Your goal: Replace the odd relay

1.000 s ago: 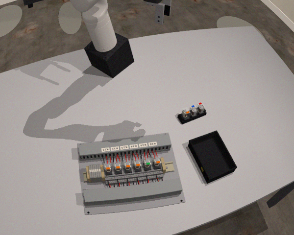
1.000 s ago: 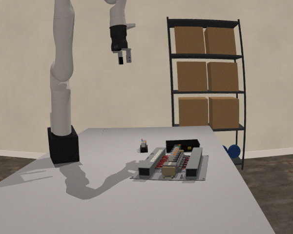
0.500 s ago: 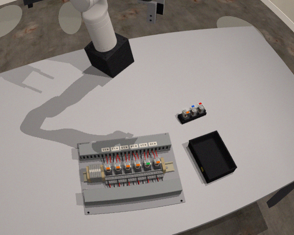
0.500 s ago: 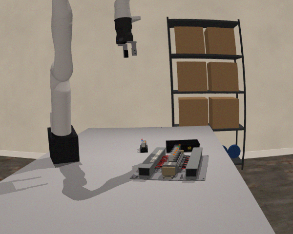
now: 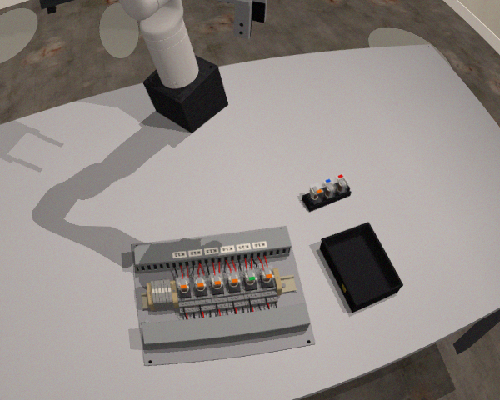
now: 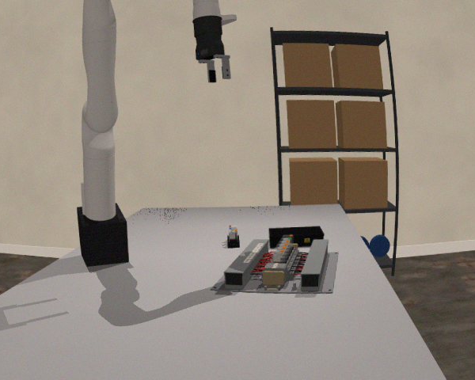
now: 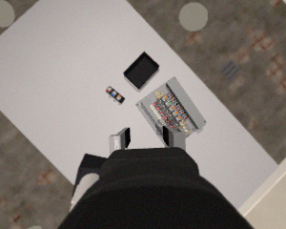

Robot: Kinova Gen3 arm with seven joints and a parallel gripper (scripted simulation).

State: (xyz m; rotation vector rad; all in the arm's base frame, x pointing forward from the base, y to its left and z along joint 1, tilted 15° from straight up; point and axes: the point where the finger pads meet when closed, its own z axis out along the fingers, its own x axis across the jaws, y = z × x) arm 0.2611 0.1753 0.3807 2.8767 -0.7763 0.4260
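Grey and broad, the worktop (image 5: pixel 371 107) is carrying everything you are working with. Nearest the front edge in the top view, you are seeing the relay panel (image 5: pixel 224 340), a grey plate with six relays standing in a row on a rail. Five of them are showing orange test buttons; the fifth from the left, the green-button relay (image 5: pixel 251 280), is sitting in its socket between orange neighbours, its top looking level with theirs. Just to the right of the panel, the black tray (image 5: pixel 397 282) is lying apart from it. Beyond the tray, a small black spare holder (image 5: pixel 310 205) is carrying three spares in a line: the orange-button spare (image 5: pixel 316 192) at the left end, the blue-button spare (image 5: pixel 328 186) in the middle and the red-button spare (image 5: pixel 341 182) at the right.

Farther back, the arm's black pedestal (image 5: pixel 211 101) is standing on the worktop. Your end effector (image 6: pixel 217 72) is hanging high above all of this, well apart from every part, pointing down with its fingers spread fully and nothing between them. Behind the worktop, a dark shelf rack (image 6: pixel 275 123) with brown cardboard boxes (image 6: pixel 311 124) is standing against the beige wall.
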